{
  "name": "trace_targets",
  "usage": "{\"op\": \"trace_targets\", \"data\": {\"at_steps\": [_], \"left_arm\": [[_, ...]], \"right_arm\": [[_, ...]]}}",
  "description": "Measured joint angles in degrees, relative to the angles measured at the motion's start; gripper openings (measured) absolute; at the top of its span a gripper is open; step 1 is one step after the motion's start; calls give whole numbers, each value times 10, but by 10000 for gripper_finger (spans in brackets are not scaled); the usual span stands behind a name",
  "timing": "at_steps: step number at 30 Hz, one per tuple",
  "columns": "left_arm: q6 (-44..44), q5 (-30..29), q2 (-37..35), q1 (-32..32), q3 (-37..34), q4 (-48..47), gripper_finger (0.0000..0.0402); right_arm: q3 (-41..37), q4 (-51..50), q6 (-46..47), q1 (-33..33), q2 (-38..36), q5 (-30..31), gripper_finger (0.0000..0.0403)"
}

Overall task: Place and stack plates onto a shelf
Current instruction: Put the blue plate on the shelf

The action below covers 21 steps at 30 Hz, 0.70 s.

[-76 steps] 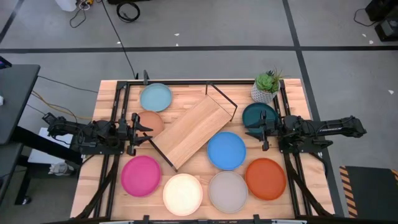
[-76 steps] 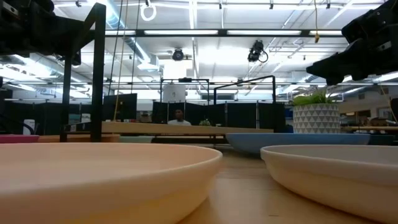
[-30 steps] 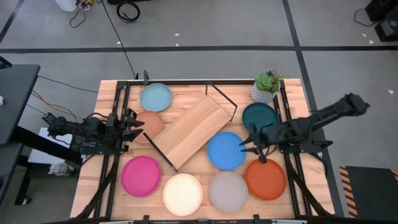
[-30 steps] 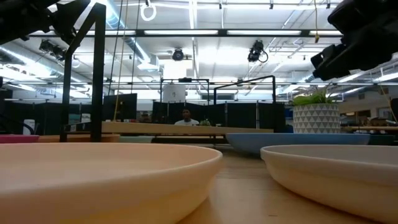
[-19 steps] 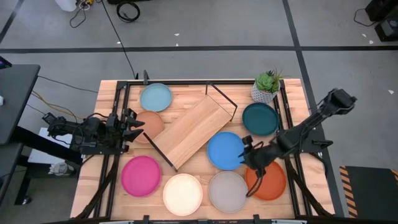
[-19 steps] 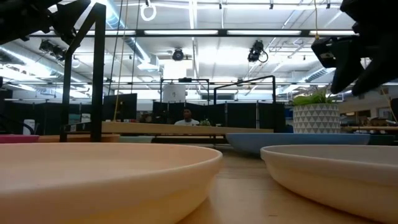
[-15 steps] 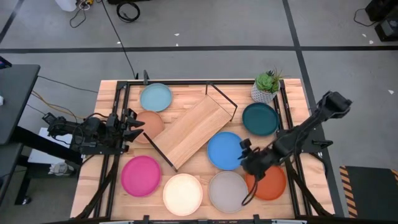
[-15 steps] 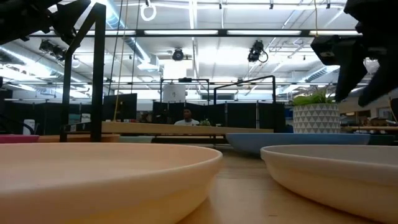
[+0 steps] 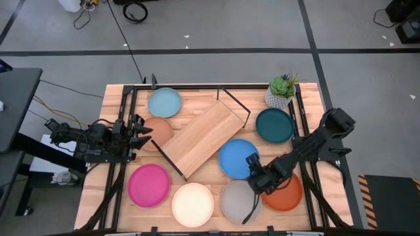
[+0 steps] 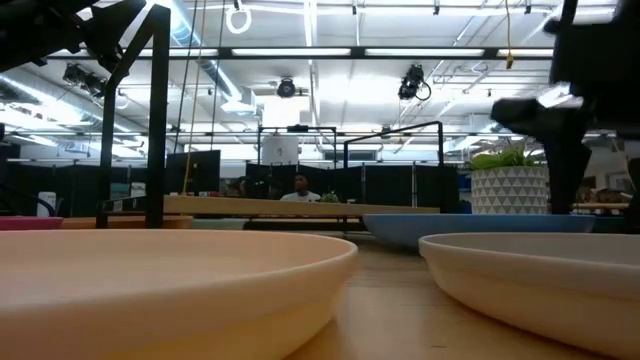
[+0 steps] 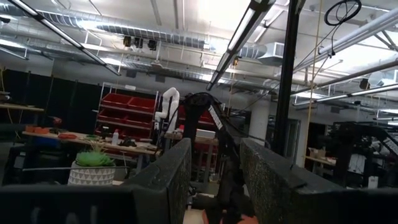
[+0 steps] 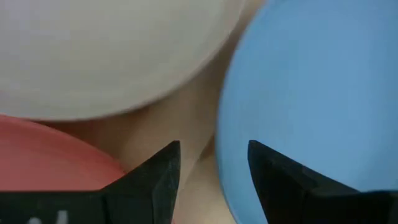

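Note:
Eight plates lie flat on the slatted table: light blue [image 9: 164,102], tan [image 9: 161,130], dark teal [image 9: 274,125], blue [image 9: 237,158], orange [image 9: 287,191], pink [image 9: 149,185], cream [image 9: 192,204] and grey [image 9: 236,202]. The wooden shelf [image 9: 200,137] stands slantwise on its wire legs at mid-table. My right gripper [image 9: 252,176] points down, open, over the gap between the blue [image 12: 311,93], grey [image 12: 106,50] and orange [image 12: 43,155] plates, touching none. My left gripper [image 9: 142,133] waits open and level beside the tan plate.
A potted plant [image 9: 281,90] stands at the far right corner, behind the dark teal plate. Black frame rails run along both table sides. In the low view the cream plate [image 10: 170,280] and grey plate [image 10: 540,275] fill the foreground, and a person shows far behind.
My right arm has swung from beside the dark teal plate toward the near edge and leftward, tipping its gripper down over the spot where the blue, grey and orange plates meet. No plate has moved.

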Motion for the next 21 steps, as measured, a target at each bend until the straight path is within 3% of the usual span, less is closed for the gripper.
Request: {"op": "trace_targets", "data": {"at_steps": [6, 15, 21], "left_arm": [[0, 0, 0, 0, 0, 0, 146], [0, 0, 0, 0, 0, 0, 146], [0, 0, 0, 0, 0, 0, 146]], "right_arm": [[1, -3, -14, -24, 31, 7, 127], [28, -35, -45, -35, 13, 6, 23], [104, -137, -40, -33, -13, -54, 19]]}}
